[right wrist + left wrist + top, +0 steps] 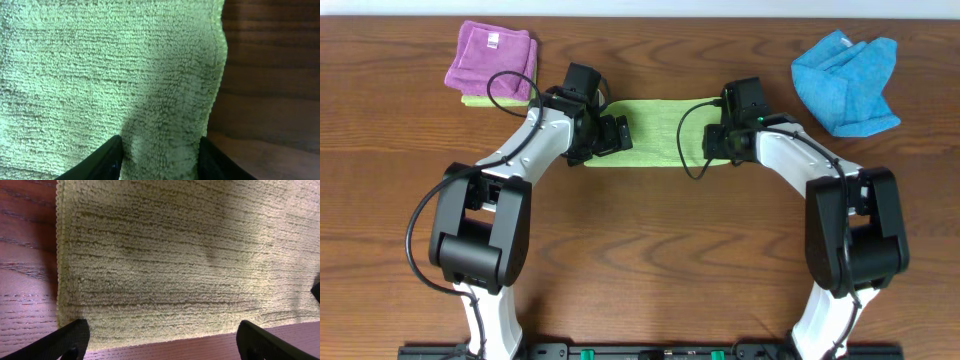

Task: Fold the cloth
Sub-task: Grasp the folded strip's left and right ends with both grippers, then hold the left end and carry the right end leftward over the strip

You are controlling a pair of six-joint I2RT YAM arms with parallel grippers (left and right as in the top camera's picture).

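Jaws: the left gripper (162,334) is standing wide open, its fingers (67,341) hovering over the cloth (665,130) with nothing between them. The right gripper (160,152) is standing narrow and is still closing at the cloth's edge.

Position: the cloth is lying flat on the table (640,230), just right of the purple cloth (492,55) and slightly nearer the robot. The left gripper is working the end nearest the purple cloth, the right gripper the far end. A blue cloth (845,80) is sitting well beyond that far end.

Progress, as judged: the cloth is already showing as a long narrow band, suggesting one fold is done. A crosswise fold, end over end, is likely remaining.

Views: only the overhead is showing the band's full outline, both arms and the other cloths. Only the wrist views are showing jaw spacing. The left wrist is showing a flat corner with clean edges, the right wrist the cloth's edge.
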